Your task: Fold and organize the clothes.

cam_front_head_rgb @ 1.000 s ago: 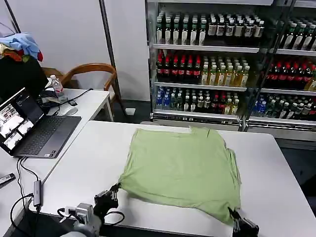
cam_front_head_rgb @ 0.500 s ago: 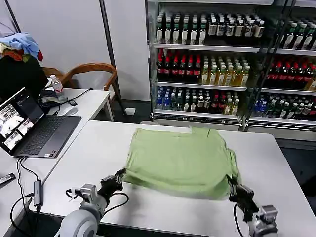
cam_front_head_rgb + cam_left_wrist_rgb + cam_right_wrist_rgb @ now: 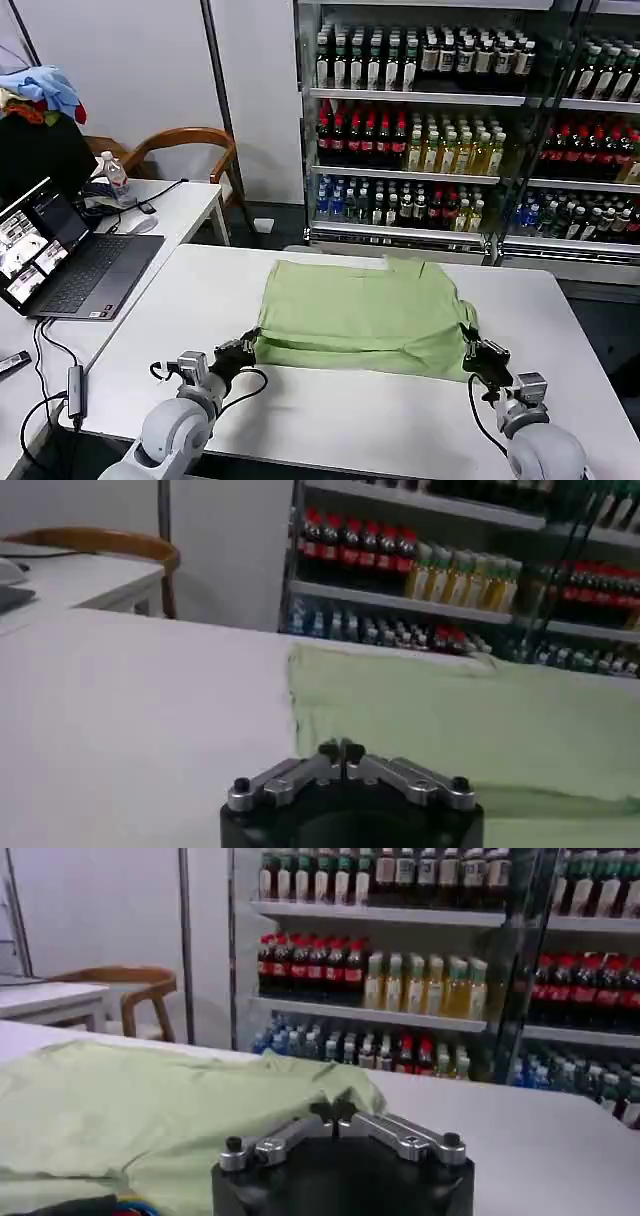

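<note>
The green shirt (image 3: 365, 315) lies on the white worktop (image 3: 200, 300), back side up as far as the head view shows, spread a little past centre toward 12 o'clock, with its collar edge at the right side. The left pincer (image 3: 243, 350) sits at the shirt's 7 o'clock corner, clenched on the hem there; in the left wrist view its fingertips (image 3: 341, 751) meet with green cloth just beyond them. The right pincer (image 3: 478, 355) is at the 5 o'clock corner, also pinched tight, and the right wrist view shows its tips closed (image 3: 335, 1111) with the shirt's fabric bunched right beside them. Both arms reach in from the worktop's near edge, one at each side. The near side edge is lifted and carried toward 12 o'clock, so a doubled band of fabric runs between the 2 pincers, which reads as a side-to-side fold under way but not yet laid flat. By my judgement that is only the 1st fold, part done: the side edge has yet to be brought up and released, the far sleeve and side appear unfolded, and the final tidy placing is all ahead. A laptop (image 3: 70, 260) rests on the side table at 9 o'clock, well apart from the work.
</note>
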